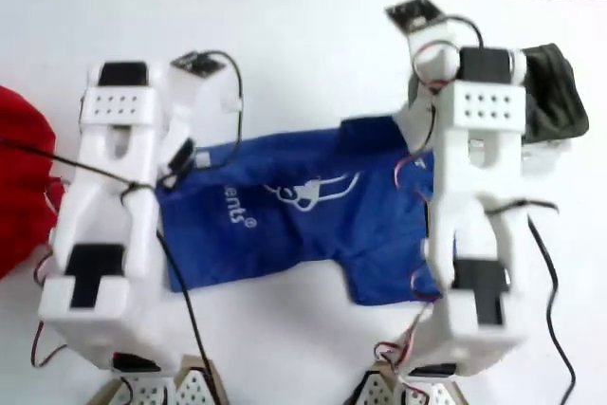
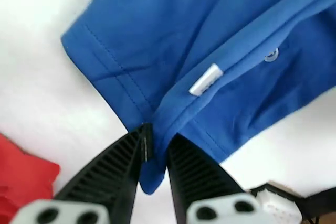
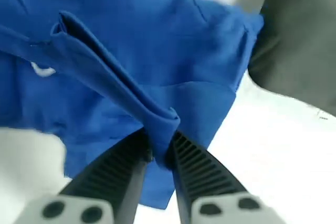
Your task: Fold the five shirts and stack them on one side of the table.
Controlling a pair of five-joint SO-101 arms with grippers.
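Note:
A blue shirt point(image 1: 285, 211) with white print lies spread across the middle of the table between the two arms. My left gripper point(image 2: 156, 148) is shut on a fold of the blue shirt point(image 2: 210, 51) at its left edge, near the hem. My right gripper point(image 3: 160, 145) is shut on a bunched fold of the blue shirt point(image 3: 131, 66) at its right edge. In the high view the left gripper point(image 1: 180, 160) sits at the shirt's upper left corner and the right gripper point(image 1: 414, 130) at its upper right.
A red shirt point(image 1: 24, 173) lies at the table's left edge, its corner point(image 2: 21, 179) close to my left gripper. A dark grey shirt point(image 1: 555, 92) is bunched at the far right, beside the right arm point(image 3: 299, 40). Bare white table point(image 1: 303, 45) stretches behind the blue shirt.

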